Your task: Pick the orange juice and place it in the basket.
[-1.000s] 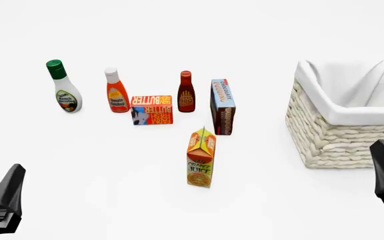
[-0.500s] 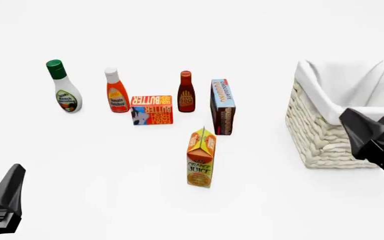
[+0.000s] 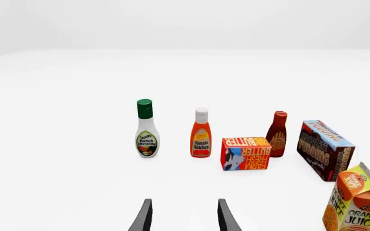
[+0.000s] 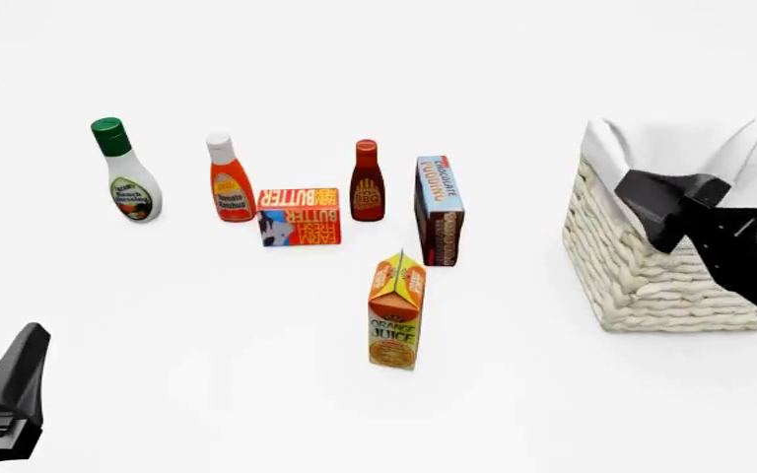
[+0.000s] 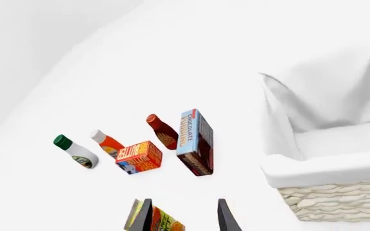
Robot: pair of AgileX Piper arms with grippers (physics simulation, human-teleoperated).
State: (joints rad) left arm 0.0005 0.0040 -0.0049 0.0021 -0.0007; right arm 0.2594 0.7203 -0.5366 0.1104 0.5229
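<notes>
The orange juice (image 4: 396,311), a gable-top carton, stands upright near the table's middle, in front of the other groceries. It also shows at the edge of the left wrist view (image 3: 357,204) and low in the right wrist view (image 5: 156,220), at the left finger's tip. The basket (image 4: 649,281) stands at the right, its white cloth lining over the rim (image 5: 320,168). My right gripper (image 4: 661,205) is open and empty, raised in front of the basket, right of and far from the carton. My left gripper (image 4: 21,365) is open and empty at the near left.
Behind the carton stands a row: a green-capped ranch bottle (image 4: 125,179), an orange ketchup bottle (image 4: 230,183), a flat butter box (image 4: 300,217), a dark red bottle (image 4: 367,183) and a chocolate pudding box (image 4: 440,210).
My right arm has risen from the lower right edge and moved up and left, now in front of the basket. The left arm and the groceries have not moved.
</notes>
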